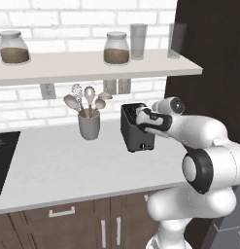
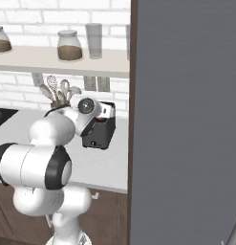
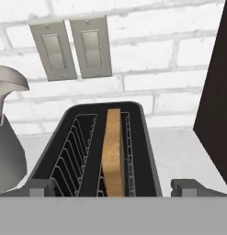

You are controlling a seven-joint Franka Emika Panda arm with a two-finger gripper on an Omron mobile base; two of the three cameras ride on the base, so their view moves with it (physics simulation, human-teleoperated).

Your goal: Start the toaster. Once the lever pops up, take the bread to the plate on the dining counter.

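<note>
The dark toaster [image 1: 136,132] stands on the light worktop near the brick wall, its pale knob on the end facing me. Seen from above in the hand view, the toaster [image 3: 73,151] has two slots, and the golden bread [image 3: 113,151] stands upright in the right one. My gripper [image 3: 115,188] hovers just above the toaster's top, open, with a fingertip [image 3: 41,187] wide to each side and nothing between them. From the base views the gripper [image 1: 140,115] [image 2: 106,114] sits over the toaster [image 2: 98,134]. The plate and the dining counter are out of view.
A grey utensil holder [image 1: 89,124] stands left of the toaster. Two wall switches [image 3: 71,48] sit behind it. A shelf [image 1: 92,68] with jars and glasses hangs above. A dark tall cabinet [image 1: 214,58] rises close on the right. A black cooktop [image 1: 2,160] lies far left.
</note>
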